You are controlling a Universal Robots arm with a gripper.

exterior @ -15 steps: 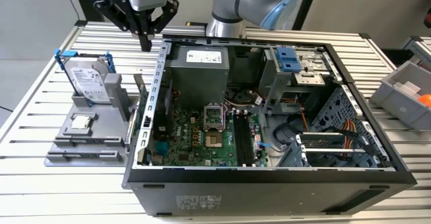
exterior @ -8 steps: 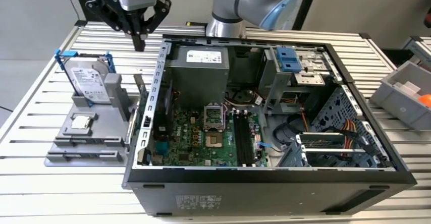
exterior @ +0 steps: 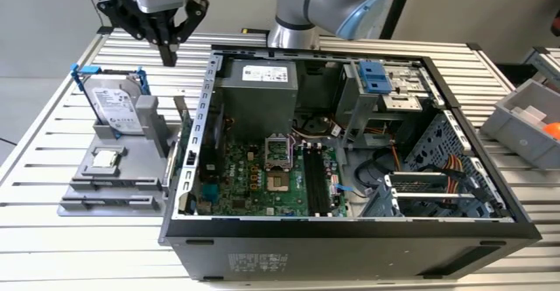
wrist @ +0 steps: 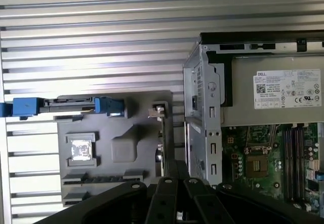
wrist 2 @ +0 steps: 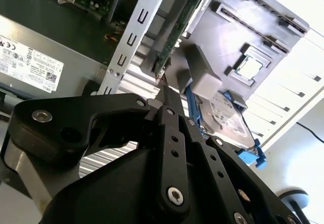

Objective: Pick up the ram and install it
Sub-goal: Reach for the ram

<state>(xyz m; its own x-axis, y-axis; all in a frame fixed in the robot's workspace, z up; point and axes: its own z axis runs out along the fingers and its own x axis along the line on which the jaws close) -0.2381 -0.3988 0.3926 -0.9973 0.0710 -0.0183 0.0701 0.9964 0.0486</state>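
Gripper (exterior: 168,56) hangs above the slatted table (exterior: 52,127), fingers pointing down, over the far end of the grey fixture (exterior: 88,193) and just off the open computer case (exterior: 350,229) on the exterior view's left. Jaws are closed against each other, tips meeting in a single point, and they grip no part. Ram (exterior: 183,124) stands on its long edge in the long holders across the fixture's near end, apart from the fingers and below them. In the second wrist view an expansion card shows as a green strip running away from the fingertips; in the first wrist view it (wrist: 162,138) shows edge-on as a thin line ahead of the gripper (wrist: 174,165). Hard drive (exterior: 118,101) in its blue frame stands upright at the fixture's far end. Processor chip (exterior: 107,158) lies flat in a square recess nearer the middle. Inside the case, the motherboard (exterior: 254,179) lies flat with its black slots (exterior: 317,179) running side by side, and the power supply (exterior: 258,84) sits at the far wall.
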